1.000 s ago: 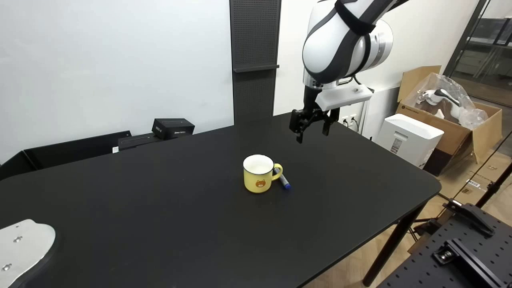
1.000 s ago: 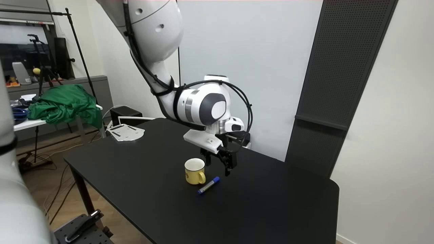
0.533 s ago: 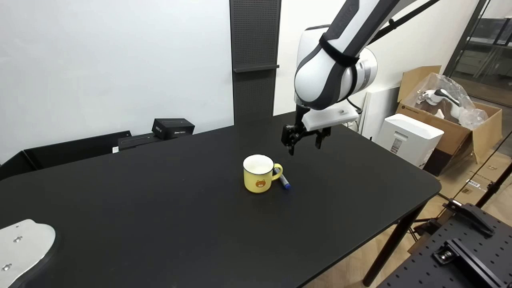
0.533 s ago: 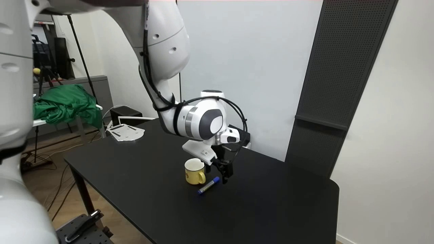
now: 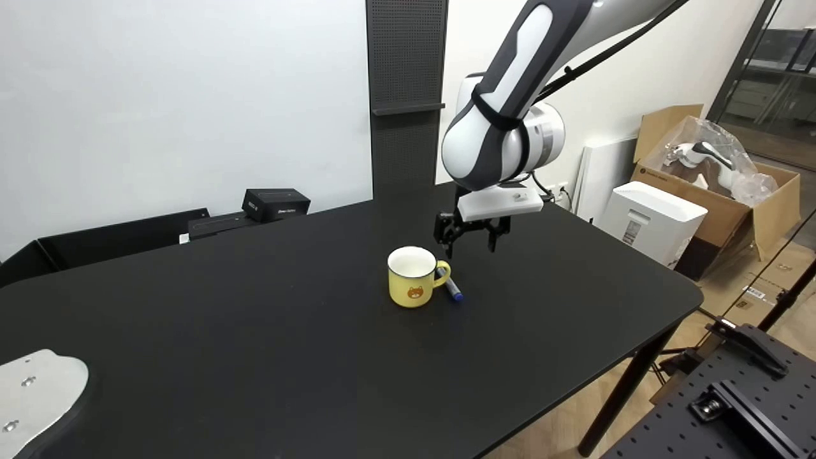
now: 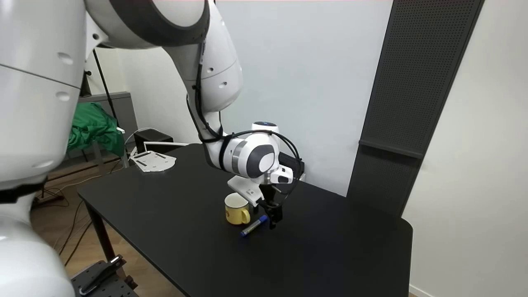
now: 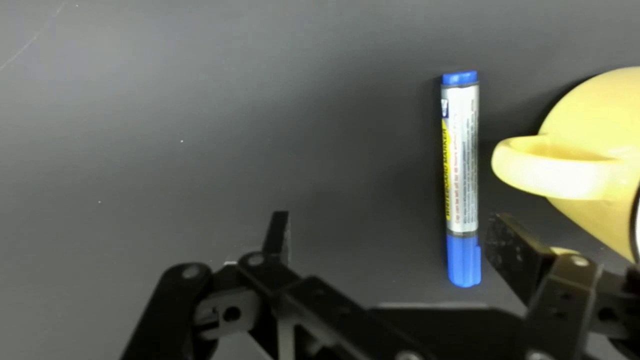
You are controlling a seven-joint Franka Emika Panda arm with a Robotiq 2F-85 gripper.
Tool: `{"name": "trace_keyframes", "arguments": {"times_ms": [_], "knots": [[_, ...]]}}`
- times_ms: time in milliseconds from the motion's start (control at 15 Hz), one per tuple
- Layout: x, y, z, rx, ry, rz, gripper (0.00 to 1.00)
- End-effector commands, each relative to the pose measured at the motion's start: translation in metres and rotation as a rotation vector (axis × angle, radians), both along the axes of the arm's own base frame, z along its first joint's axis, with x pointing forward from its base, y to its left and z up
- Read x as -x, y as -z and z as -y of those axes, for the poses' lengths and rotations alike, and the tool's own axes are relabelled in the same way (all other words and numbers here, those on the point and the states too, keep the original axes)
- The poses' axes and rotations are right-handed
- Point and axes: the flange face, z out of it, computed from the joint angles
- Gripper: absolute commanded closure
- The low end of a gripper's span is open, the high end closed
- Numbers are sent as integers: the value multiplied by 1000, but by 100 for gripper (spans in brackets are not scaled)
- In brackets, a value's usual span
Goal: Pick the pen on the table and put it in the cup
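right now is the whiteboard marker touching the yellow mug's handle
Apart: in the wrist view, a narrow strip of black tabletop shows between the whiteboard marker and the handle of the yellow mug.

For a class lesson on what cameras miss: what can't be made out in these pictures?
Mug: cut off in the wrist view by the right edge.
Pen: far end hidden in an exterior view by the mug and its handle.
Pen's lettering: too small to read in both exterior views.
Cloth: partly hidden in an exterior view by the arm.
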Motion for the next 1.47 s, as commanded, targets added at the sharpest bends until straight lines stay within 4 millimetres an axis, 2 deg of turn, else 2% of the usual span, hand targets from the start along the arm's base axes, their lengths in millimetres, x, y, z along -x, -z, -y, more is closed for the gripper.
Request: {"name": "trace_keyframes", "arguments": {"times_ms": [0,467,1067,1133,1200,1400], "knots": [[-19,8,-2,-3,38,-12,0],[-32,21,-10,16,21,-23,0],[-37,47,-19,35,-1,-46,0],[-38,48,-19,34,-3,-47,25],[-38,50,-21,35,-7,-48,26],[-39,52,-25,32,-11,-48,48]]}}
